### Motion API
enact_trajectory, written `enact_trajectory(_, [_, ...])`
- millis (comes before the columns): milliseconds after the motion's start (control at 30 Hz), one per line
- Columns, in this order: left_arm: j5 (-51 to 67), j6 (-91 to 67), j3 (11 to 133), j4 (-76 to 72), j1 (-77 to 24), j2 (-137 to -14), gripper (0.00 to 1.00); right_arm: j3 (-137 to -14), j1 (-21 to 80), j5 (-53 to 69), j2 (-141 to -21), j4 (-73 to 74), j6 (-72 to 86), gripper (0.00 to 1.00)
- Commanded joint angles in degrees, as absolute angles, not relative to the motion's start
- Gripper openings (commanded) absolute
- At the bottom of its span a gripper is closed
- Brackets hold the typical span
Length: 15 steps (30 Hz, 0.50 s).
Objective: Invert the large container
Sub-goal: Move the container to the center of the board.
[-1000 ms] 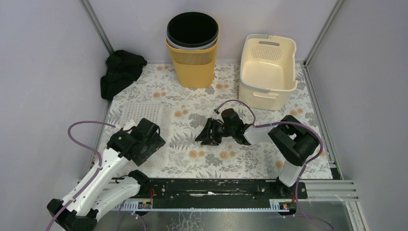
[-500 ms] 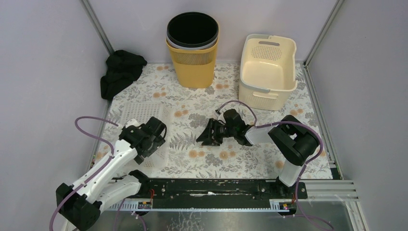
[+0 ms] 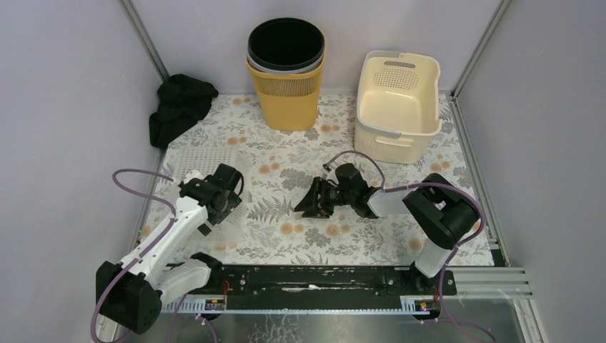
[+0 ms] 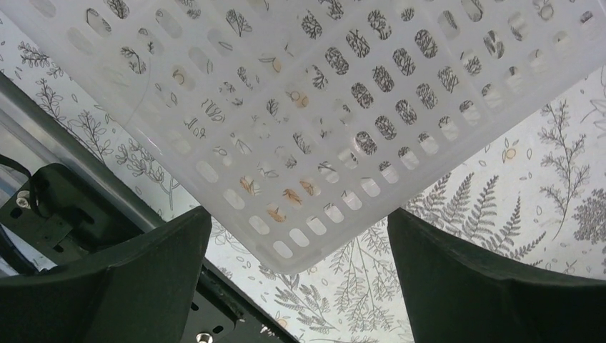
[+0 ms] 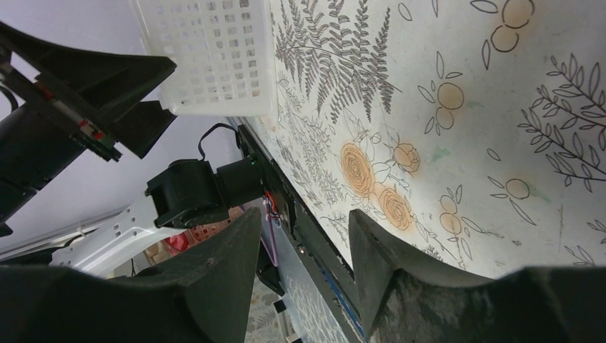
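A low translucent white perforated container (image 3: 204,168) lies on the flowered table at the left. My left gripper (image 3: 227,199) is at its near right part, open. In the left wrist view the container's perforated face (image 4: 307,107) fills the top, and one rounded corner points down between my spread fingers (image 4: 107,279), touching them. My right gripper (image 3: 309,204) lies low over the middle of the table, turned on its side, open and empty. The right wrist view shows the container (image 5: 207,57) beyond that gripper (image 5: 304,271), with the left arm beside it.
A yellow bin (image 3: 286,71) with a black liner stands at the back centre. A cream laundry basket (image 3: 397,103) stands upright at the back right. A black cloth (image 3: 179,107) lies at the back left. Walls close in on both sides.
My left arm has swung forward and inward, pushing the white container slightly back and to the left. My right gripper has barely moved.
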<state>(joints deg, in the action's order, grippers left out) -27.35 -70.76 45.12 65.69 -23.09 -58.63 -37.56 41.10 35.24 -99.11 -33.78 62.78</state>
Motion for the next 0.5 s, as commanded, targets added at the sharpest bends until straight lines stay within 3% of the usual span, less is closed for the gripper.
enact_trajectory(0, [-29.49,-67.39,45.16,60.38,-20.11,-60.15,1.00,-37.11,40.52,36.47,-96.35,-36.21,62.65,0.56])
enact_trajectory(467, [-28.16,-62.61,42.75,51.49,-10.22,-65.14,1.00,-36.91,40.35,36.64,-95.62,-35.04,62.42,0.56])
